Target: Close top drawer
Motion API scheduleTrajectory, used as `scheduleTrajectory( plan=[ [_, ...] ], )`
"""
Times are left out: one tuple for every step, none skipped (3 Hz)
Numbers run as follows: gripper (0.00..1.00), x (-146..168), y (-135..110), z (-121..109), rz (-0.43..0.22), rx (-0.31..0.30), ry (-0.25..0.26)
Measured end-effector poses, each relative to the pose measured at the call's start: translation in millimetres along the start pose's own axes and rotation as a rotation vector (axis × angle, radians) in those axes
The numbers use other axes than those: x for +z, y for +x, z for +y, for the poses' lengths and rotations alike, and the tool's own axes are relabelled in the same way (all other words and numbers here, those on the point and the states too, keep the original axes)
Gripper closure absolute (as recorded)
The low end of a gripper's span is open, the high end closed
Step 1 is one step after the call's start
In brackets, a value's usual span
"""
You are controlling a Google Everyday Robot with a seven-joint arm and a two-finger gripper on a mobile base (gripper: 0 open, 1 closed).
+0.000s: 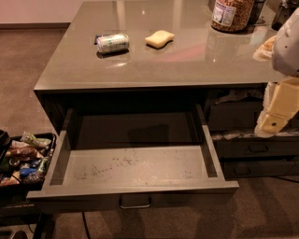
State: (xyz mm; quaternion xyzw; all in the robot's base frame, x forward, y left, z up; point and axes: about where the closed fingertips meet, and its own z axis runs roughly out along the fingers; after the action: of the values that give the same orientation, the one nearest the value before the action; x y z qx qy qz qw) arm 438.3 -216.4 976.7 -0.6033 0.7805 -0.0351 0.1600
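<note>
Gripper [276,112], cream-coloured, hangs right of the wide dark grey top drawer [84,200]; it is open and empty. Drawer stands open, unclosed.

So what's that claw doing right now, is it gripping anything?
Claw: open, gripping nothing. It is at the right edge, in front of the narrower drawers, away from the open top drawer.

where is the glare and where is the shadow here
Camera view: glare streaks the countertop near the jar; shadow fills the back of the open top drawer, its front floor lit; the end effector, at the right edge, is brightly lit.
</note>
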Motion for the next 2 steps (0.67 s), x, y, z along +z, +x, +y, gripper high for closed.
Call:
scheduleTrajectory(
  plan=[
    [0.0,0.0,0.0,0.0,0.0,0.0,0.0],
    [0.0,-1.5,0.5,-2.1,-0.052,-0.008,0.023]
  ],
)
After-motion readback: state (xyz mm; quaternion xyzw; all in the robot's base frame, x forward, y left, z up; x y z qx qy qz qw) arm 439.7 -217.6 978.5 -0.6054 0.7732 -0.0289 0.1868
